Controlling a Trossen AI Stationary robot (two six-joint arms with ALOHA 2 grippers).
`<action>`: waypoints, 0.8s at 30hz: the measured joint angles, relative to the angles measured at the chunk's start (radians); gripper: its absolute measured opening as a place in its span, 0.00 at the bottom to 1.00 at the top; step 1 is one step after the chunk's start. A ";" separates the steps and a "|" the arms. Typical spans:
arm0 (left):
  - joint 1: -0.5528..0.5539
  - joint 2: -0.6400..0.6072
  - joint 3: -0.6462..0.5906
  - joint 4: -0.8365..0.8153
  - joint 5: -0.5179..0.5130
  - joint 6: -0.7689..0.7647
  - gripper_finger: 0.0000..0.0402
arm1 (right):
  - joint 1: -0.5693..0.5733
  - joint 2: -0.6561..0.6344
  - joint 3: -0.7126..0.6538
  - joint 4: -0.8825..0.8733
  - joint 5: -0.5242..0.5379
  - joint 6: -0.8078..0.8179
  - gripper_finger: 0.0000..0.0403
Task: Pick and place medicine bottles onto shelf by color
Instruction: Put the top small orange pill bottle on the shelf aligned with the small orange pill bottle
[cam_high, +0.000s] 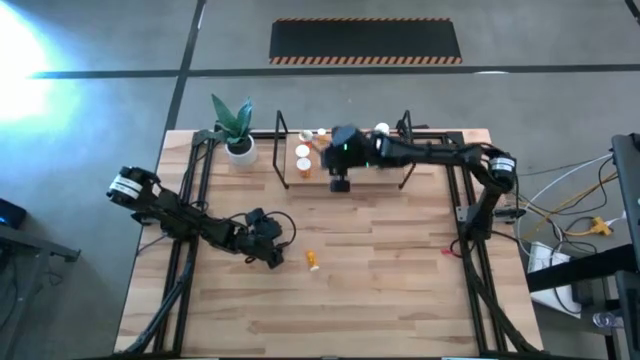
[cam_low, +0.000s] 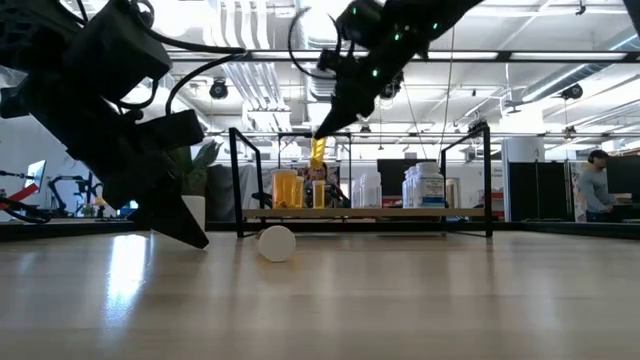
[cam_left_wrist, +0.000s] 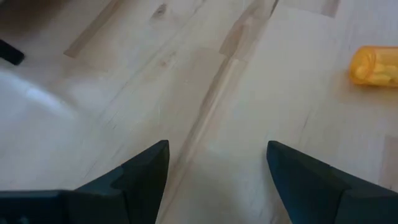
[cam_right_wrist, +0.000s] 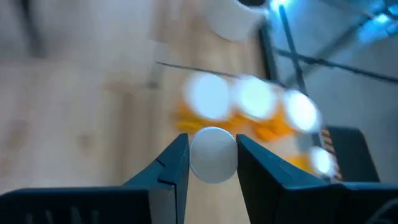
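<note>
The table (cam_high: 380, 290) carries the shelf (cam_high: 385, 172) at its far edge. The right claw (cam_right_wrist: 212, 158) hangs above the shelf's left part, its fingers closed on the white cap of an orange bottle (cam_low: 318, 153) held clear of the board. More white-capped orange bottles (cam_high: 303, 160) stand on the shelf's left end. The left claw (cam_left_wrist: 217, 171) sits well in front of the shelf, fingers spread, holding nothing. A fallen orange bottle (cam_high: 313, 259) lies beside that claw.
</note>
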 joint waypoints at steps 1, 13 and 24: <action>0.000 0.000 0.000 0.000 0.000 0.000 0.63 | -0.029 0.011 0.010 0.000 -0.003 -0.005 0.24; 0.000 0.000 0.000 0.019 0.000 -0.001 0.63 | -0.196 0.203 0.152 -0.003 -0.108 0.010 0.25; 0.000 0.000 0.000 0.021 0.000 -0.003 0.63 | -0.219 0.281 0.207 -0.020 -0.107 -0.017 0.28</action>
